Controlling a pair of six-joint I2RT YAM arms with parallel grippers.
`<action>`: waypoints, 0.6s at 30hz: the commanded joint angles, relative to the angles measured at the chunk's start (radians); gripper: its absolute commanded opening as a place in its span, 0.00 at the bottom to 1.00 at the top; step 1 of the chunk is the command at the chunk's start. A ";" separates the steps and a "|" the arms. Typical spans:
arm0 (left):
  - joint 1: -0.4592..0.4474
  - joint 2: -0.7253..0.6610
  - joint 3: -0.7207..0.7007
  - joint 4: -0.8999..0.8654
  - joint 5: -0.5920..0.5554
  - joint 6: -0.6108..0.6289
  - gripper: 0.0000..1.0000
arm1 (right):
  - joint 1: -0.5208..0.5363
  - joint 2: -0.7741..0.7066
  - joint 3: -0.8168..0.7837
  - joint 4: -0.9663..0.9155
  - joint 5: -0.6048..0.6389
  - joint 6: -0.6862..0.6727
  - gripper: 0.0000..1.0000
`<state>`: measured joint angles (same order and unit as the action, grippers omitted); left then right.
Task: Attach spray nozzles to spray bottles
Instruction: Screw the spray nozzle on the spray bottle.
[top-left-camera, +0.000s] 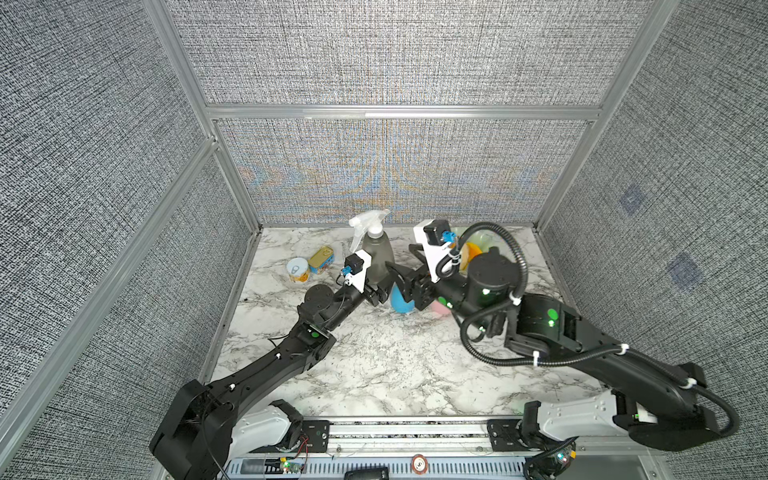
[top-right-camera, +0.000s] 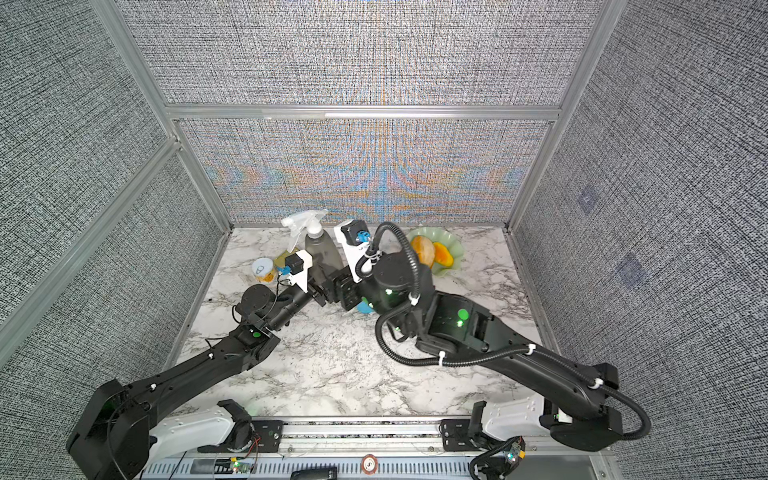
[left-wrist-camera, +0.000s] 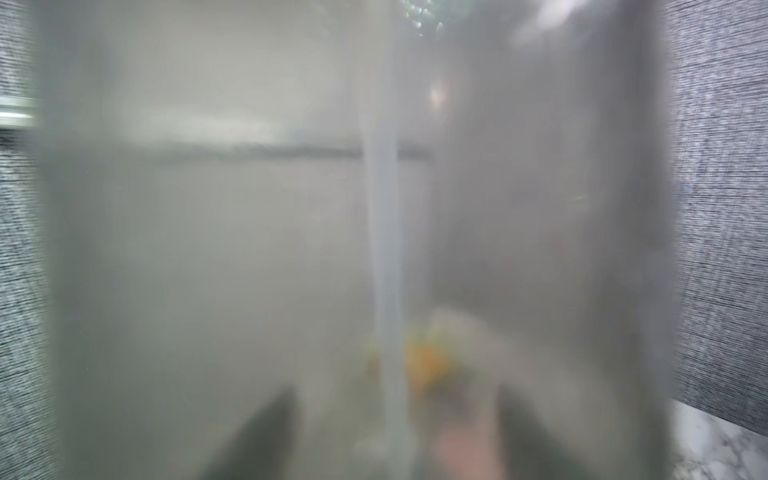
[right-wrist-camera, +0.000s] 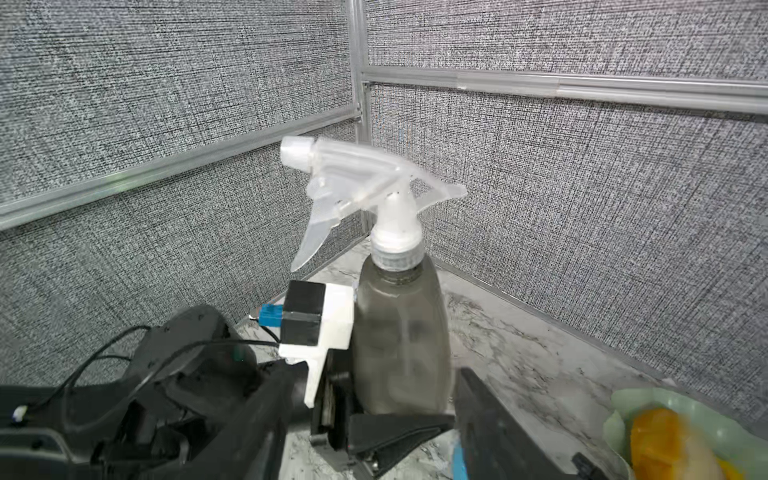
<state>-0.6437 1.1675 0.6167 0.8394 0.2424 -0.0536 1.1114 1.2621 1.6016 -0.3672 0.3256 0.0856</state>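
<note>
grey spray bottle (top-left-camera: 379, 259) taken as clock centre, 12 o'clock = back wall (top-left-camera: 395, 166). it is held upright in the air, well above the marble table (top-left-camera: 374, 374).

at its 9 o'clock, near: a round tin (top-left-camera: 298, 269) and a flat gold tin (top-left-camera: 322, 259), side by side.

left gripper (top-left-camera: 381, 286), in from 7 o'clock, is clamped on the bottle's lower body. the left wrist view is filled by the smoky wall, with the dip tube (left-wrist-camera: 384, 249) running down inside.

translucent spray nozzle (right-wrist-camera: 361, 183) sits on the neck, spout toward 9 o'clock. whether the collar is tight, cannot tell.

right gripper (top-left-camera: 401, 259) at 3 o'clock, just beside the bottle, jaws apart. contact with the bottle cannot be told.

blue bottle (top-left-camera: 401, 303) at 5 o'clock, near, partly covered by the right gripper's body. pink bottle (top-left-camera: 439, 306) at 4 o'clock beyond it, only a sliver showing.

pale green dish (top-right-camera: 457, 245) holding orange fruit pieces (top-right-camera: 444, 254) at 3 o'clock, well apart.
</note>
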 joint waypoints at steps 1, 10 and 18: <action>0.001 0.006 0.009 0.063 0.132 -0.020 0.62 | -0.137 -0.015 0.017 -0.083 -0.415 -0.090 0.65; 0.000 0.028 0.037 0.087 0.351 -0.086 0.62 | -0.334 0.067 0.157 -0.145 -0.909 -0.169 0.79; 0.000 0.032 0.045 0.114 0.416 -0.138 0.62 | -0.343 0.158 0.238 -0.169 -0.857 -0.170 0.78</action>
<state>-0.6437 1.2007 0.6533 0.9043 0.6132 -0.1619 0.7712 1.4113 1.8286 -0.5236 -0.5159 -0.0704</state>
